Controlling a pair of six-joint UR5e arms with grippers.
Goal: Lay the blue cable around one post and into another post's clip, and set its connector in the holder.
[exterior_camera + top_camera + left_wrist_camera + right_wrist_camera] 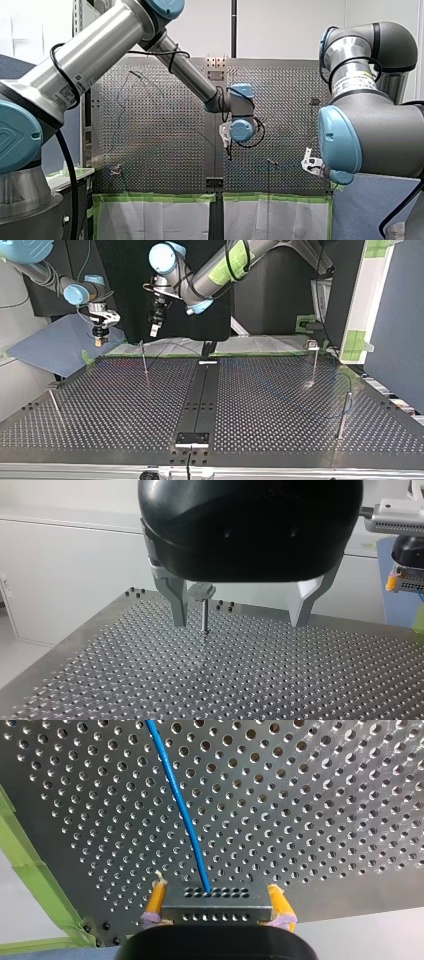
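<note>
Right gripper (216, 888) clamps connector (216, 905) — beyond table (325, 820) edge; blue cable (182, 815) over it.

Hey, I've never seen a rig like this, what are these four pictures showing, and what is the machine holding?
Two robot arms work over a perforated metal table with thin upright posts on it. One picture looks out from behind the arms, one faces them across the table, and two come from cameras on the wrists. My right gripper, with yellow pads, is shut on a grey connector from which the blue cable runs out. My left gripper is open and holds nothing; a clip-topped post stands ahead of it.
</note>
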